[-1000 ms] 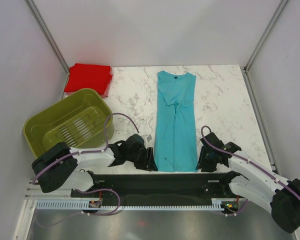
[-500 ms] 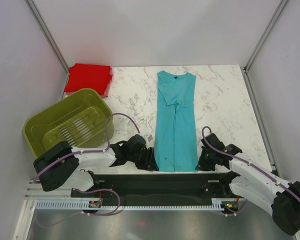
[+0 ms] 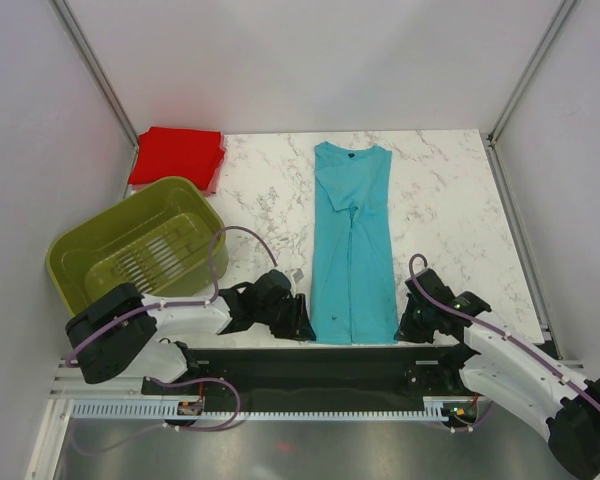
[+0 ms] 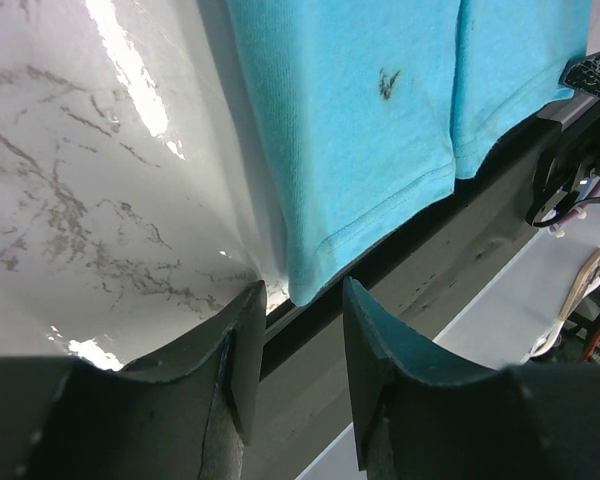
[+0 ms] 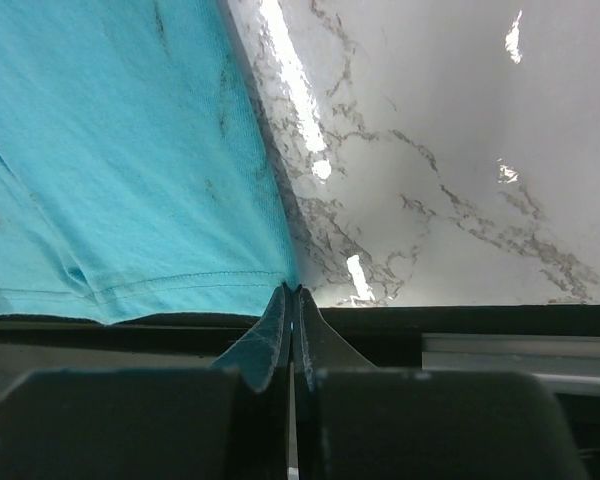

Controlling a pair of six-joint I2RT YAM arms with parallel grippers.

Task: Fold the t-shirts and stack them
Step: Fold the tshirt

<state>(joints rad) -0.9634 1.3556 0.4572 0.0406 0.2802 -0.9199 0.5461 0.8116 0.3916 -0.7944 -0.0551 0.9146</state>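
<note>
The turquoise t-shirt (image 3: 352,240) lies flat and lengthwise on the marble table, collar at the far end, hem at the near edge. My left gripper (image 3: 302,322) is open at the hem's near left corner. In the left wrist view that corner of the turquoise t-shirt (image 4: 380,120) sits just beyond the tips of the left gripper (image 4: 300,300), not touching either. My right gripper (image 3: 405,325) is at the near right corner. In the right wrist view the right gripper (image 5: 292,292) is pinched shut on the hem corner of the turquoise t-shirt (image 5: 130,180). The red t-shirt (image 3: 178,155) lies folded at the far left.
An olive-green slotted basket (image 3: 110,213) stands at the left, next to the left arm and in front of the red shirt. A black rail (image 3: 320,365) runs along the table's near edge just under both grippers. White walls close in the table on three sides.
The right gripper's jaws have shut at the hem's right corner. The left gripper's jaws have narrowed a little beside the left corner.
</note>
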